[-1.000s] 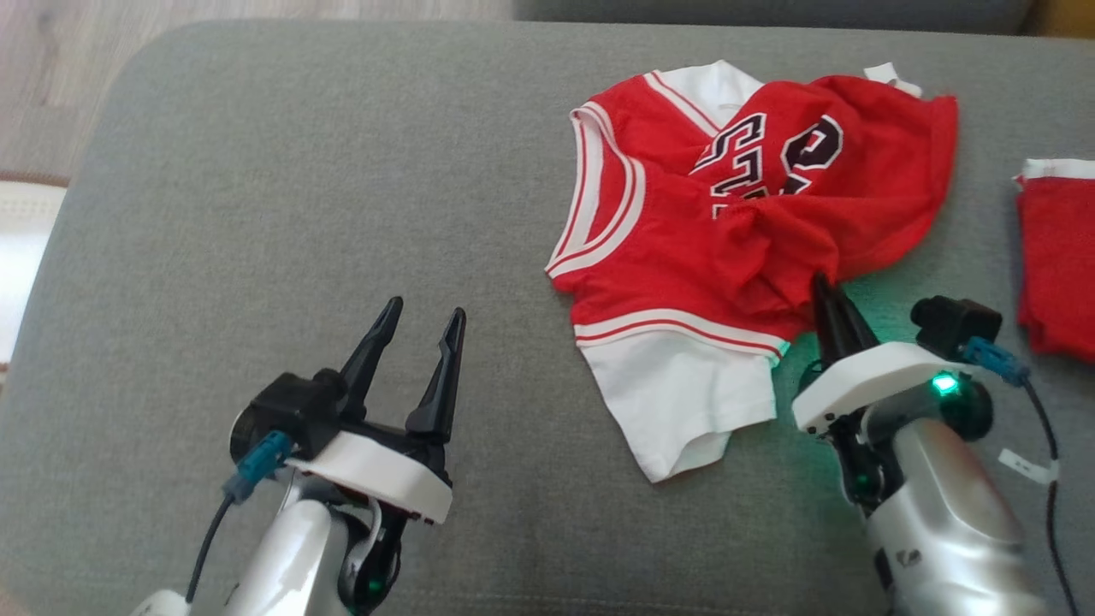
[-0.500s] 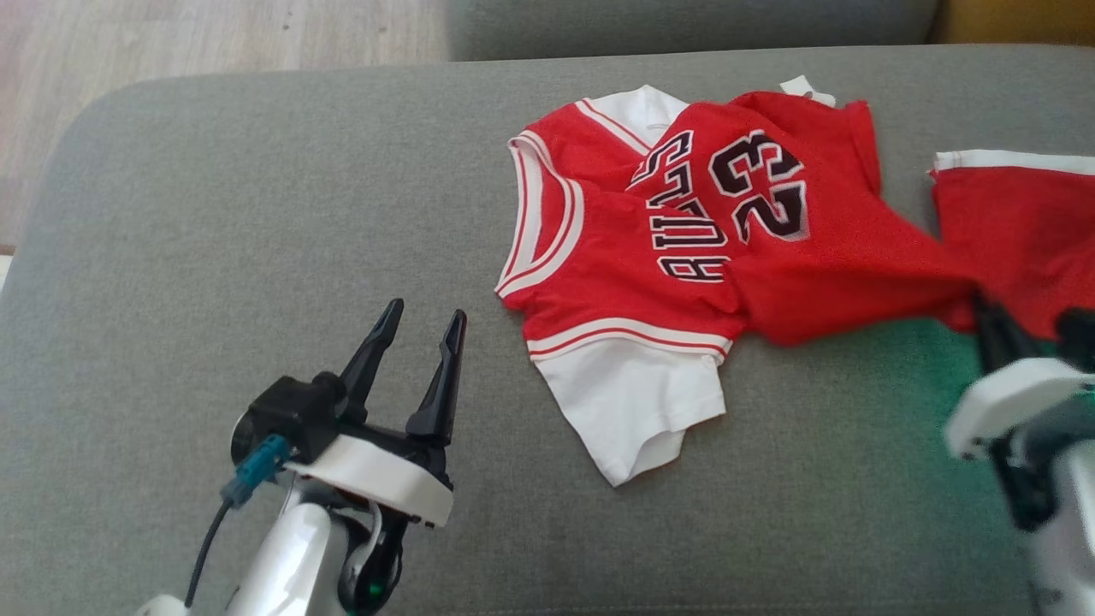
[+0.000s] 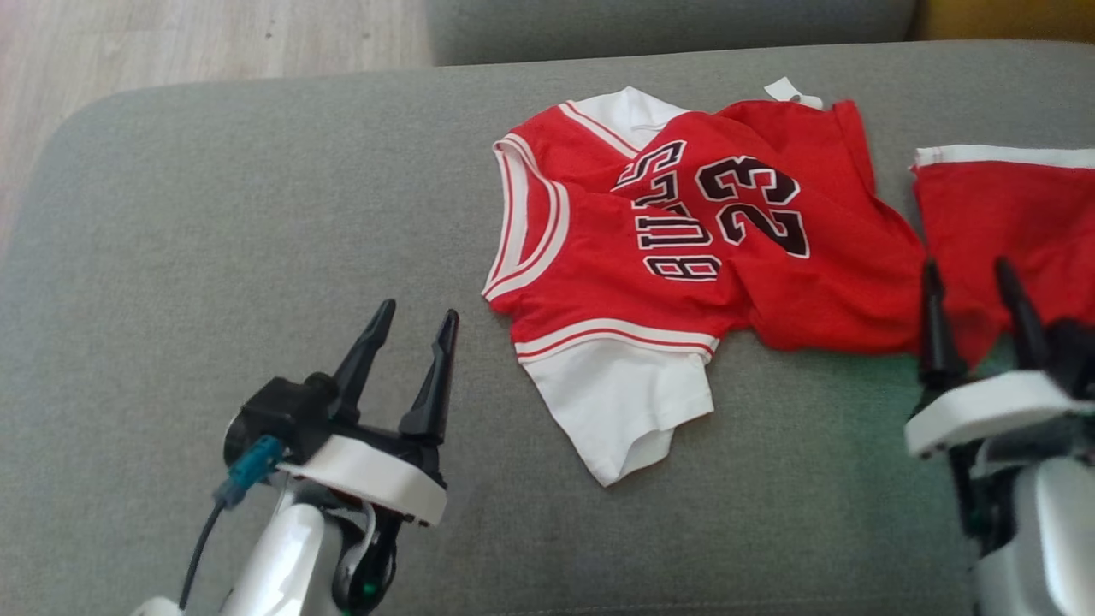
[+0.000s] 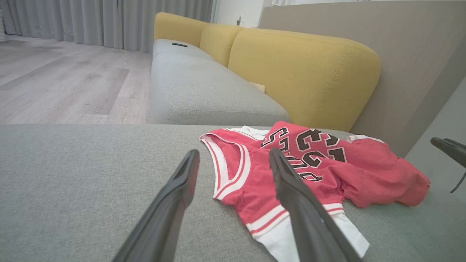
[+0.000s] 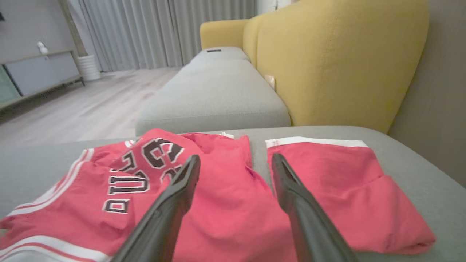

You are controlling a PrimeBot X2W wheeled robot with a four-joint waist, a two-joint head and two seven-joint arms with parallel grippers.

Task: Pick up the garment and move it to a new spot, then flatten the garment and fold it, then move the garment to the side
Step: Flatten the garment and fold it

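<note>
The garment (image 3: 684, 248) lies rumpled on the grey sofa seat (image 3: 257, 214) at upper centre of the head frame, our left gripper (image 3: 417, 310) and right gripper (image 3: 967, 265) both with jaws apart and empty, so we judge flattening, folding and moving aside remain.

- Soft, even daylight with faint shadows.
- A green glow tints the grey cushion (image 3: 821, 411) beside the right gripper (image 3: 967, 267).
- Both wrist views blur their own near fingers (image 5: 171, 203).
- The head view is dimmer.
</note>
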